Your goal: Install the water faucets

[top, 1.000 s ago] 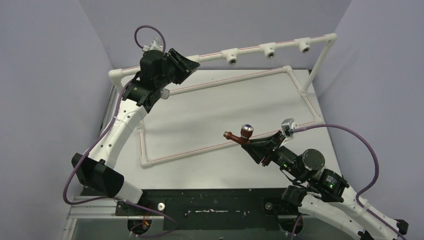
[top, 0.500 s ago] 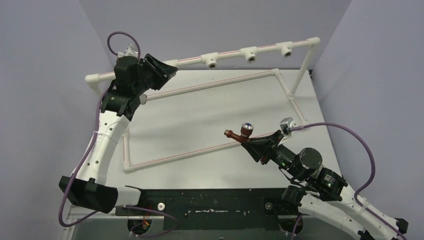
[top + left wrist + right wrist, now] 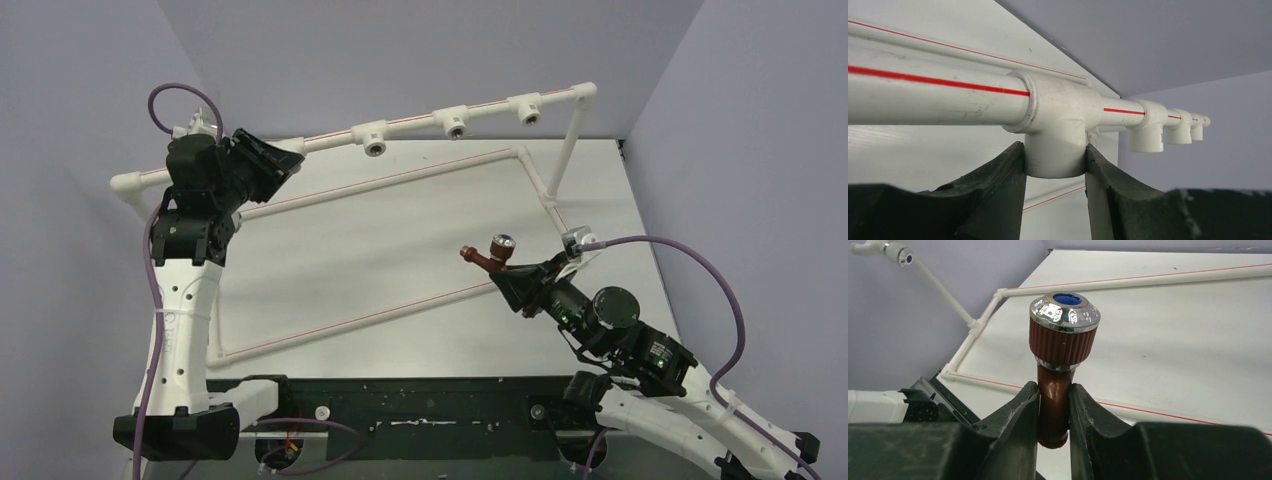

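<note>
- My left gripper (image 3: 1054,157) is clenched on a tee socket (image 3: 1055,107) of the white pipe frame (image 3: 440,165), with 1 finger pressed against each side of the socket's downward outlet.
- The gripped socket sits on the frame's raised top rail, toward its left end.
- 3 further tee sockets (image 3: 455,125) follow along the same rail, and their mouths are open.
- My right gripper (image 3: 1054,405) is clamped on the reddish-brown water faucet (image 3: 1063,335), with both fingers pinching the stem below the ribbed knob.
- The faucet is held with its chrome, blue-centred knob cap uppermost.
- In the top view the faucet's threaded end points left, away from the gripper.
- The faucet is over the right half of the table (image 3: 400,240), near the frame's near base rail and well apart from the tee sockets.
- From the top view the faucet appears to be lifted clear of the table, though I cannot confirm this from that angle.
</note>
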